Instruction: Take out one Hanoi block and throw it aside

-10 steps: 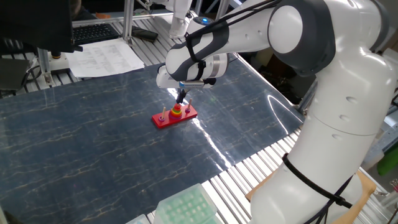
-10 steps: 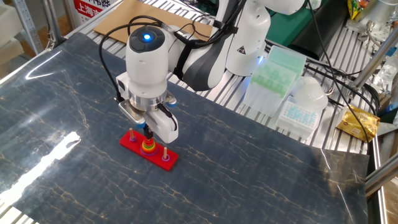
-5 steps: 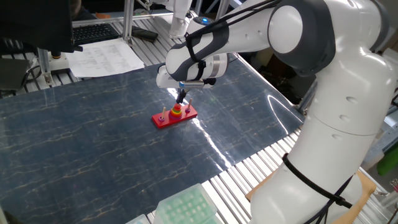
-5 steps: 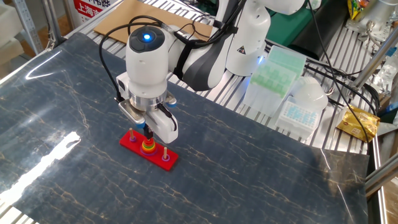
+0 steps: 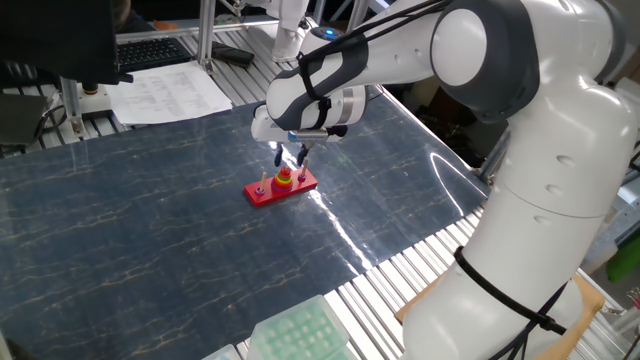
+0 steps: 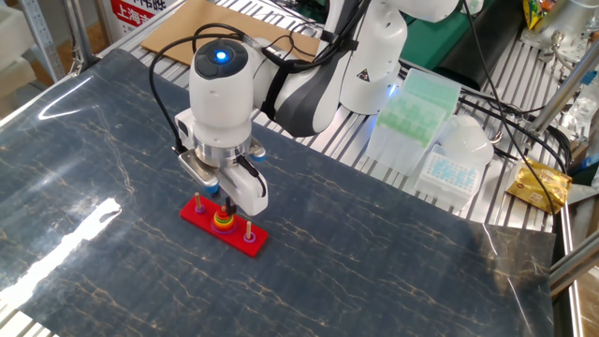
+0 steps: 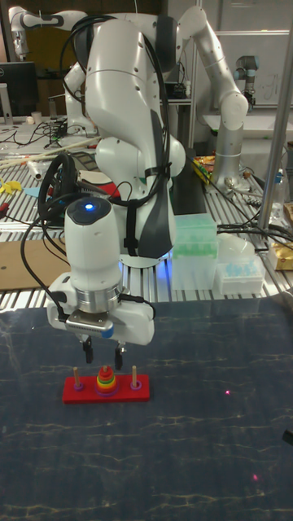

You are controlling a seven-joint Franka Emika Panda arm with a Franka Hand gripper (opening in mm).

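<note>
Hovering my open hand (image 7: 102, 355) over the stack, I judge the small red ring (image 7: 103, 370) light, stiff and slippery; best pinched across its outer edge.

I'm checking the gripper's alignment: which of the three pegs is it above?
The middle peg, the only one carrying the stack of rings; the open gripper hangs right above it. Both outer pegs have just a purple ring at the base.

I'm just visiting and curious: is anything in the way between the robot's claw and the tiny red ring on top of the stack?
Nothing visible blocks it. The gripper hangs open right above the little red ring, which tops the stack on the middle peg. The outer pegs stand clear of the fingers on either side.
</note>
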